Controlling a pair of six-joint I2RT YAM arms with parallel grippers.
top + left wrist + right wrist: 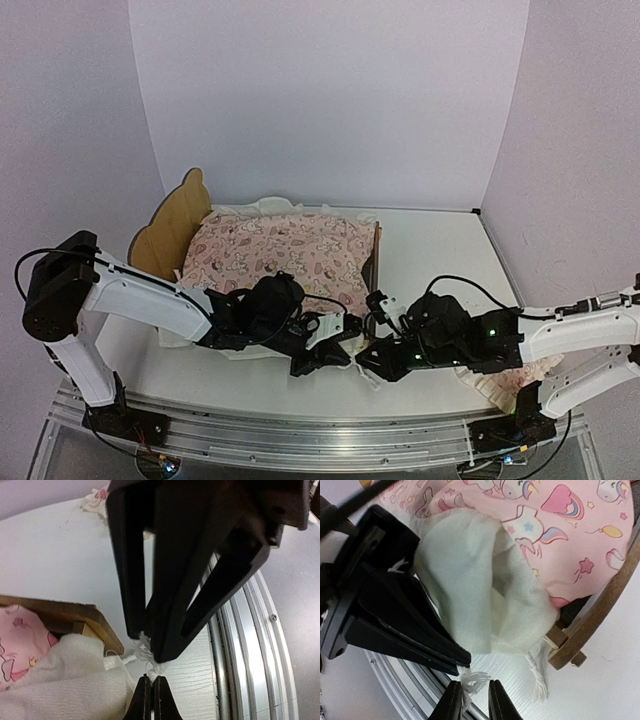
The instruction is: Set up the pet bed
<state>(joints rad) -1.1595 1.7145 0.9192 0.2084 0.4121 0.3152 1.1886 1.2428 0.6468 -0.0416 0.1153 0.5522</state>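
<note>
The pet bed (170, 225), a light plywood frame with a scalloped headboard, stands left of centre with the pink printed cover (280, 250) spread over it. The cover's cream ruffle (470, 580) hangs over the bed's near corner (600, 625). A white frayed cord tassel (475, 680) comes off that ruffle. My left gripper (152, 690) is shut on the tassel (150, 667). My right gripper (472, 700) stands slightly open around the same tassel, tip to tip with the left one (340, 358). A second cord end (537, 675) lies loose on the table.
A small pink ruffled pillow (500, 380) lies under my right arm at the near right. The aluminium rail (330, 430) runs along the table's near edge, just in front of both grippers. White walls enclose the back and sides.
</note>
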